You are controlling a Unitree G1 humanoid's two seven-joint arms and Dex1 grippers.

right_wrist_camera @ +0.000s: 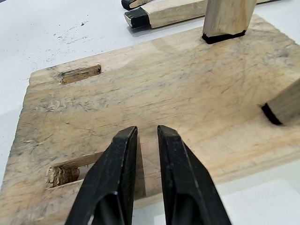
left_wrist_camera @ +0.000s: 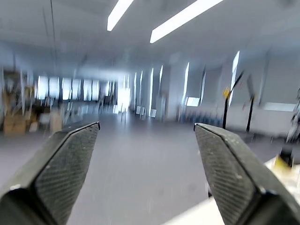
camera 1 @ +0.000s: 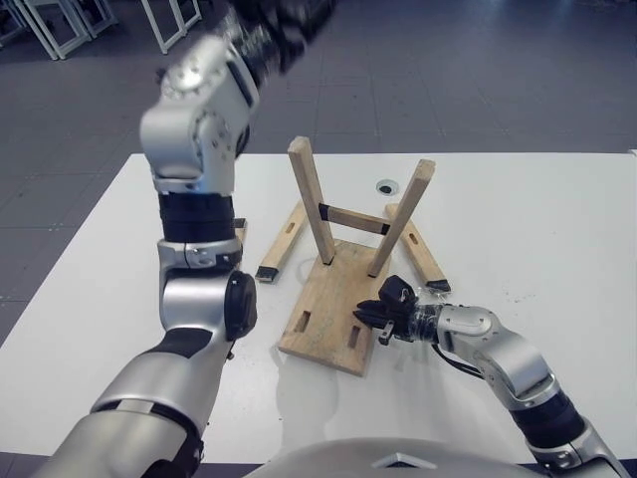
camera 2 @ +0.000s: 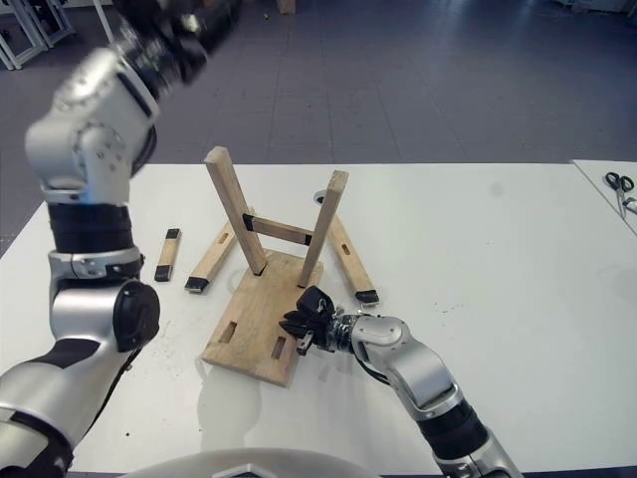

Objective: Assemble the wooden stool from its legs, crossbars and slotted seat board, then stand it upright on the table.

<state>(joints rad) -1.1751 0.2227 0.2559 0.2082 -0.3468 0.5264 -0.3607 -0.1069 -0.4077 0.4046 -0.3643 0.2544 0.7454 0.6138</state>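
Your right gripper sits low over the seat board, at the board's right-hand side, its two fingers drawn almost together with only a slit between them and nothing held. Just beside the fingertips lies an empty slot cut into the board; a second empty slot lies toward the board's other side.

The board lies flat on the white table, around the middle and closer to the near edge. Two legs stand in it, the left leg and the right leg, leaning away from each other towards their tops and joined by a crossbar.

Behind the board, two loose legs lie flat on the table, one on each side. A short black-tipped bar lies nearer the left edge.

Your left gripper is raised high above the table's far left corner, fingers spread wide and empty, facing out into the room.

Scissors lie on the neighbouring table to the right.
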